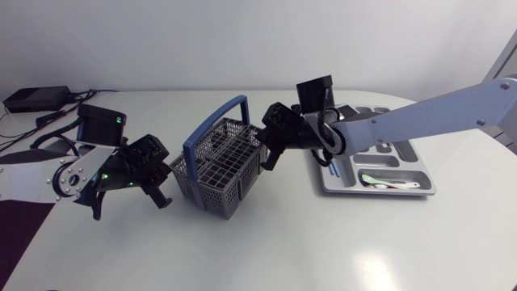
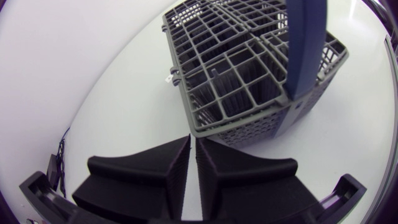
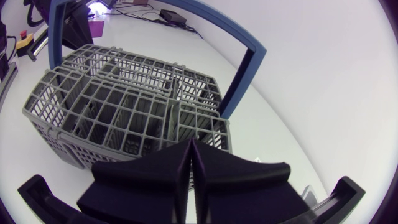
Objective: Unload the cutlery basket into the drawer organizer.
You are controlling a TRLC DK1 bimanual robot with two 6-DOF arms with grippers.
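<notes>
Standing between the two tools, the cutlery basket (image 1: 216, 171) rests upright on the white bench (image 1: 258, 250). Its blue handle (image 1: 212, 123) arches over the grey lattice compartments.

Left tool (image 2: 193, 143): both wedge fingers are pressed together with only a thin seam between them, and nothing is pinched. It hangs low over the bench. The basket's corner and outer wall are directly ahead of the fingertips, close to them but apart.

Right tool (image 3: 189, 145): the fingers are likewise pressed together and grip nothing. It is at the opposite side of the basket. Its tips are over the rim of the nearest compartment, beside the foot of the handle. Whether the tips touch the rim cannot be told.

The drawer organizer (image 1: 420, 182) lies flat on the bench behind the right tool, partly covered by that arm's forearm. Pale cutlery pieces (image 1: 388, 183) lie in one of its long compartments, well apart from the basket.
</notes>
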